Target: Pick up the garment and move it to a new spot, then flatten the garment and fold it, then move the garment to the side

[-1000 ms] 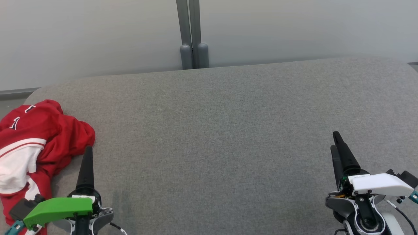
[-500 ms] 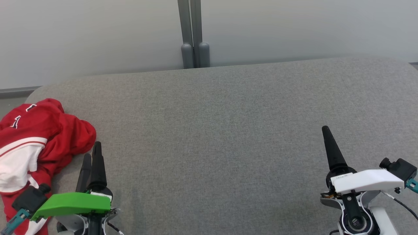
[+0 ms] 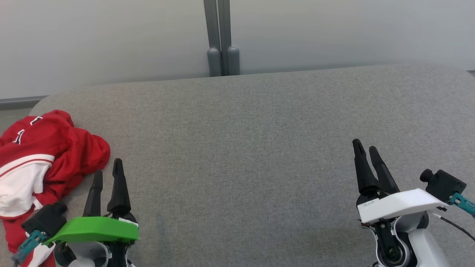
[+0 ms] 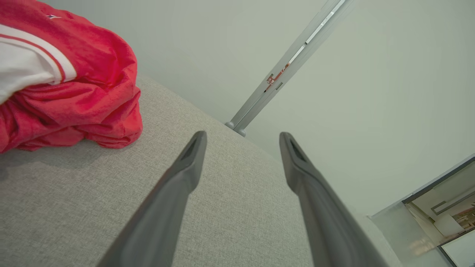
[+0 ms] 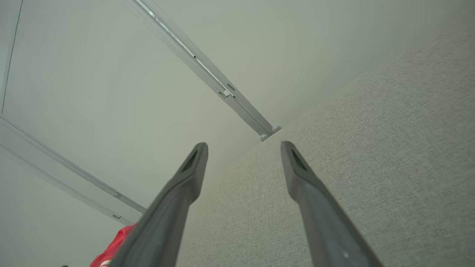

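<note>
The garment [image 3: 44, 155] is a crumpled red and white jersey lying at the left end of the grey padded table [image 3: 259, 122]. It also fills the upper left of the left wrist view as a red bunch, the garment [image 4: 66, 81]. My left gripper [image 3: 107, 167], under a green cover, stands open just right of the garment's edge, apart from it, with nothing between its fingers [image 4: 189, 163]. My right gripper [image 3: 365, 146], under a white cover, stands open over bare fabric at the lower right. A sliver of the garment [image 5: 115, 244] peeks out low in the right wrist view.
A pale wall with a grey vertical post [image 3: 222, 40] rises behind the table's far edge. The table's rounded left corner [image 3: 41, 105] lies just beyond the garment. Wide bare fabric stretches between the two grippers.
Both grippers have turned about their wrists, so both fingers of each now show side by side. The left gripper has moved right and slightly up; the right has shifted left. The garment has not moved.
</note>
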Controlling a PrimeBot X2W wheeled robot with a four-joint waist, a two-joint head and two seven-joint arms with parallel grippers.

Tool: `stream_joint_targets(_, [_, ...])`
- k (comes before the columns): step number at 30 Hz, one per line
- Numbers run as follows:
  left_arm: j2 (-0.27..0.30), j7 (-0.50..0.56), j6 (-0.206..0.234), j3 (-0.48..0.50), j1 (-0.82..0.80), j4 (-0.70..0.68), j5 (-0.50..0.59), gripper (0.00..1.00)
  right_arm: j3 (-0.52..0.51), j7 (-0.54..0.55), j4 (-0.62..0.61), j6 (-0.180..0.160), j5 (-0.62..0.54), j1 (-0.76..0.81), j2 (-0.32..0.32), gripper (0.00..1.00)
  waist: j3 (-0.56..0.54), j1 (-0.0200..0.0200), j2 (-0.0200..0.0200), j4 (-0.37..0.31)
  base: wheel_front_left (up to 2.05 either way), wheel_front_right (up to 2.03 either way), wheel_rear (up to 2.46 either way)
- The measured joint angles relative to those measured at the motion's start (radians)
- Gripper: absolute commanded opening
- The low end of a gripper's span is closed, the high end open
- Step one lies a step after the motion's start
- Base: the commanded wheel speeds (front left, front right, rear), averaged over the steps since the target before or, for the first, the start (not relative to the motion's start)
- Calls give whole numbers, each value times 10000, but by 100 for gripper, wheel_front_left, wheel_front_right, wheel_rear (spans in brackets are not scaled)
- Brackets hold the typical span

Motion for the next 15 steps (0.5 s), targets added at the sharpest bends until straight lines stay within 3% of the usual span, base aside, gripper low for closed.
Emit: stream_joint_targets(15, [8, -410, 98, -288, 1, -10, 1992, 100, -63, -420, 209, 0, -2468, -11, -17, 100, -24, 0, 0, 51, 0, 0, 0])
